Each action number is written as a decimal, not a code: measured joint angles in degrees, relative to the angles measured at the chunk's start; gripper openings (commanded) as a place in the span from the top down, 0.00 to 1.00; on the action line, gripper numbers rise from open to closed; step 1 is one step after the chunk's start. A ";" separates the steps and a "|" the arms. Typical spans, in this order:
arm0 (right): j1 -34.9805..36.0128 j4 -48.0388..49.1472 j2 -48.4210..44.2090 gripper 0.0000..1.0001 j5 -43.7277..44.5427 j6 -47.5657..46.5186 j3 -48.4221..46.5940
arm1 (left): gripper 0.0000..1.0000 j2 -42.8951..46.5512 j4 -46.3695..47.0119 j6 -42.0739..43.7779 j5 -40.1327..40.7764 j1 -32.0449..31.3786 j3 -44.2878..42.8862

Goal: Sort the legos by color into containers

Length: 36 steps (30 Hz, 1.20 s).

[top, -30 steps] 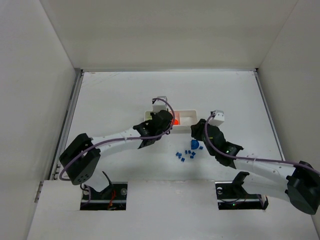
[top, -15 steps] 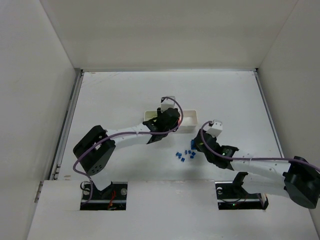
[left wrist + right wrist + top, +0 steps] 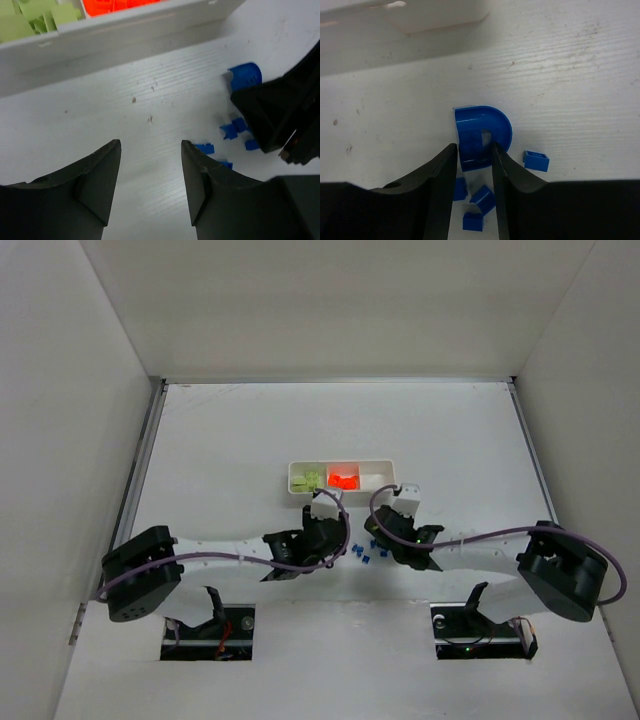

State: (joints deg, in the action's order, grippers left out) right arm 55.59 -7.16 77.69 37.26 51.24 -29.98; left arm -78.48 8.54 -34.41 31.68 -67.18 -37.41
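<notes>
The left claw (image 3: pixel 150 150) hung released and empty at lower centre; the right claw (image 3: pixel 472 150) straddled the blue arch brick (image 3: pixel 482 127). A second earlier, the left claw was over the tray (image 3: pixel 125 31).

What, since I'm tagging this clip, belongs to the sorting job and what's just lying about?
Job: white tray, green legos, orange legos, loose blue legos, curved blue piece between the right fingers, open left fingers.
Lying about: nothing loose; only purple cables on the arms.
</notes>
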 measured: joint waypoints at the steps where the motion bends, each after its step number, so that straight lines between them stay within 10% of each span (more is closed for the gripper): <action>1: 0.00 0.09 0.66 0.61 0.09 0.00 -0.46 | 0.50 0.33 0.04 -0.83 0.42 -0.94 1.05; 9: 0.00 0.02 1.88 0.52 1.36 0.04 -1.44 | 0.48 -0.68 0.85 -5.60 4.35 -8.83 3.91; 20: -0.50 -0.17 3.48 0.76 2.43 -0.98 -2.93 | 0.48 -8.09 2.75 -7.30 5.70 -11.50 3.56; 29: 0.46 -2.60 -1.73 0.78 5.27 -0.90 -3.13 | 0.49 -7.80 3.28 -7.61 6.56 -11.58 3.50; 36: 1.18 -4.33 -7.98 0.60 5.51 -2.60 -4.46 | 0.49 -5.44 4.15 -7.91 6.78 -11.47 3.52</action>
State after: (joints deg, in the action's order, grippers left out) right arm 56.77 -11.49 69.71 42.76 48.64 -34.44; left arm -83.92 12.69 -42.33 38.46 -78.65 -33.89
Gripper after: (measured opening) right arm 0.325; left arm 0.513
